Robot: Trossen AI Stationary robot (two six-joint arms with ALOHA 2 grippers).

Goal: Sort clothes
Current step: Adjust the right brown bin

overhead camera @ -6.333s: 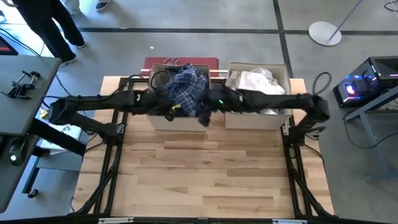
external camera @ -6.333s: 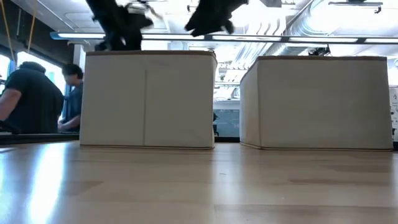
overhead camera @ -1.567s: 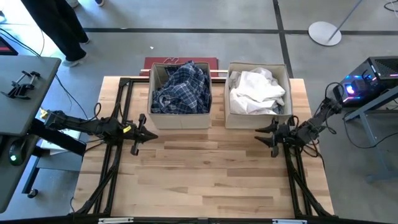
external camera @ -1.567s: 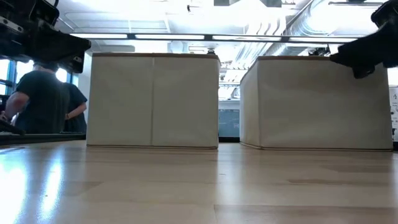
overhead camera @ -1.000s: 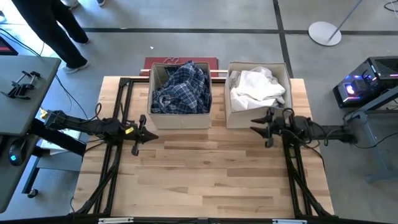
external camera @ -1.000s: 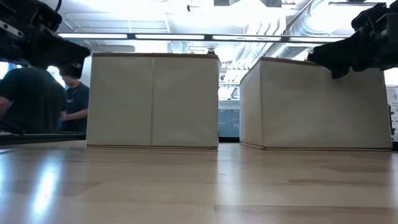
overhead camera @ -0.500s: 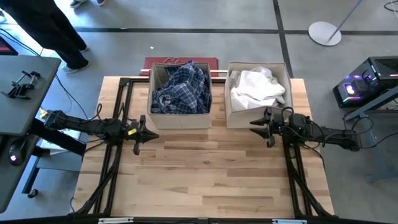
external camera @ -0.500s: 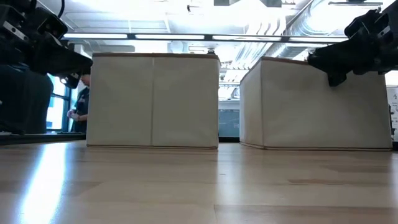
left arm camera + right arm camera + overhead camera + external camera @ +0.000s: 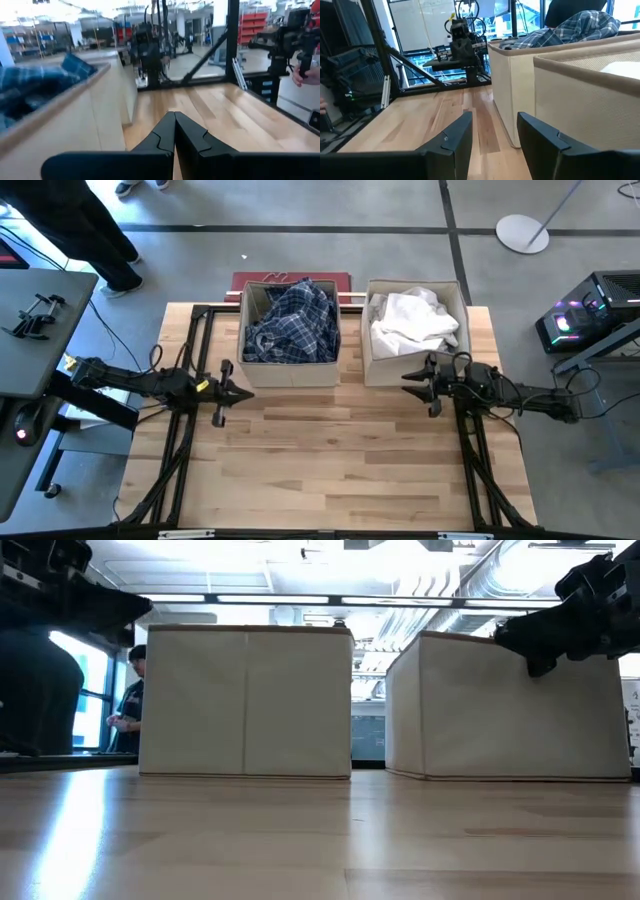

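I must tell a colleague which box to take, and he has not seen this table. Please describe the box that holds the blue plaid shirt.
On the wooden table, two beige fabric boxes stand side by side at the far edge. Take the left box, nearer the left arm. A blue plaid shirt fills it, while the right box holds white clothes.

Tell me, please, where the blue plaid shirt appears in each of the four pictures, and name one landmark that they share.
High view: blue plaid shirt fills the left beige box, upper centre.
Low view: not visible; the box walls hide it.
Left wrist view: at the left edge, above the box rim.
Right wrist view: upper right, heaped above the farther box.
Shared landmark: the left beige box, seen in every view.
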